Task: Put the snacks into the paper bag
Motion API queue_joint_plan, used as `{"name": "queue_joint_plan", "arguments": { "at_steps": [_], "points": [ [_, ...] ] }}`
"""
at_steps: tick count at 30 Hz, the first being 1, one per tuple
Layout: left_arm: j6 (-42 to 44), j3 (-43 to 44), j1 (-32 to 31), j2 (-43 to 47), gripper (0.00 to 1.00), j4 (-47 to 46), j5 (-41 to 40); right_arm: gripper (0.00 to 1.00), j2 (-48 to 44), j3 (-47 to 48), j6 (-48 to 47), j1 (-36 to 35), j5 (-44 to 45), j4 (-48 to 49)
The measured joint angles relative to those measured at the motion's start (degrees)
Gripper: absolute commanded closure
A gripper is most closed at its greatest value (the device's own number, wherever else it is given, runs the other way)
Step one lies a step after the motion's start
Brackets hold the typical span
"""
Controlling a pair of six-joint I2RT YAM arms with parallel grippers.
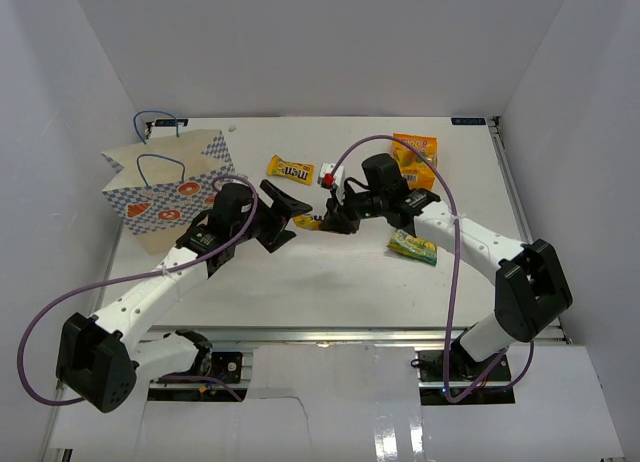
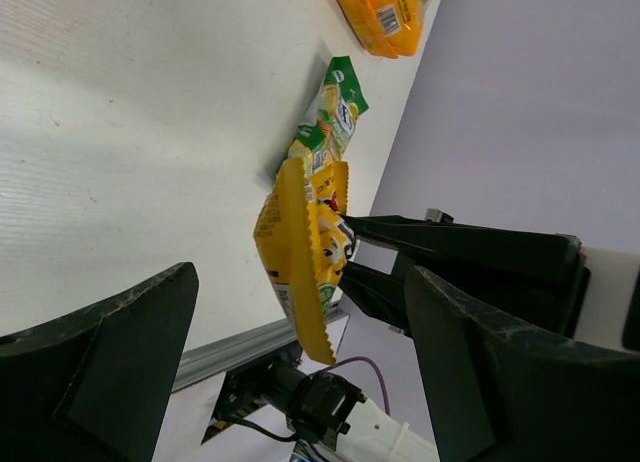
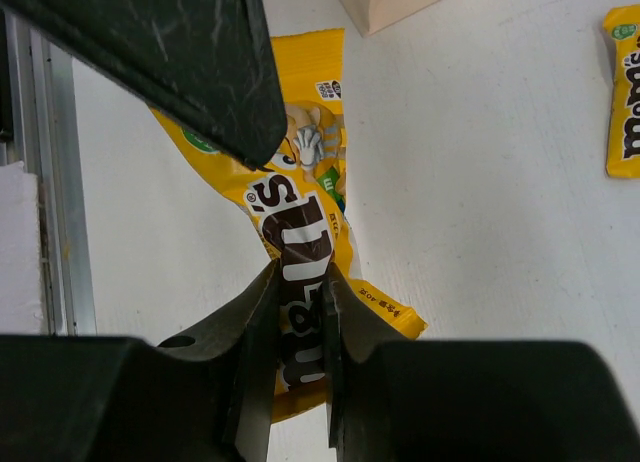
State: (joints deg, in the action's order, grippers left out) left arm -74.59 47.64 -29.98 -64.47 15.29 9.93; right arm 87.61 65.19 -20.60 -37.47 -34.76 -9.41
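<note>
My right gripper (image 1: 328, 220) (image 3: 300, 307) is shut on a yellow candy packet (image 3: 298, 244) (image 1: 311, 222) and holds it above the table, mid-scene. My left gripper (image 1: 284, 216) (image 2: 300, 382) stands wide open right beside it. In the left wrist view the packet (image 2: 305, 252) hangs edge-on with its free end between the open jaws. A second yellow packet (image 1: 290, 169) (image 3: 622, 92) lies flat behind. The orange pouch (image 1: 413, 160) (image 2: 385, 12) and the green-yellow pouch (image 1: 413, 246) (image 2: 335, 112) lie to the right. The paper bag (image 1: 165, 187) stands at the far left, behind my left arm.
The bag's tan corner (image 3: 390, 2) shows at the top of the right wrist view. The table's metal front rail (image 1: 330, 334) runs along the near edge. White walls close the table in on three sides.
</note>
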Motion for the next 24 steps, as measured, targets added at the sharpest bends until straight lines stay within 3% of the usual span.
{"name": "queue_joint_plan", "arguments": {
  "at_steps": [9,14,16,19,23,24],
  "points": [
    [-2.32,0.90,-1.88,-1.97,0.34,1.42,-5.18,0.79,0.68,0.74,2.34,-1.33,1.57,0.63],
    [-2.40,1.31,-2.10,-2.69,0.41,1.44,-6.45,0.78,0.94,0.74,3.37,-2.29,0.55,1.03],
    [-2.32,1.31,-2.10,-2.69,0.53,1.51,-6.73,0.78,0.94,0.74,3.67,-2.47,-0.04,1.09],
    [-2.19,1.31,-2.10,-2.69,0.63,1.62,-7.37,0.78,0.94,0.90,3.78,-2.38,-0.35,1.75],
    [-1.81,1.49,-2.10,-2.67,0.75,1.46,-7.54,0.72,0.96,1.05,3.87,-2.40,-0.52,1.99],
    [-1.57,1.57,-2.10,-2.64,0.78,1.49,-7.54,0.66,0.96,1.05,3.91,-2.40,-0.74,1.99]
  ]
}}
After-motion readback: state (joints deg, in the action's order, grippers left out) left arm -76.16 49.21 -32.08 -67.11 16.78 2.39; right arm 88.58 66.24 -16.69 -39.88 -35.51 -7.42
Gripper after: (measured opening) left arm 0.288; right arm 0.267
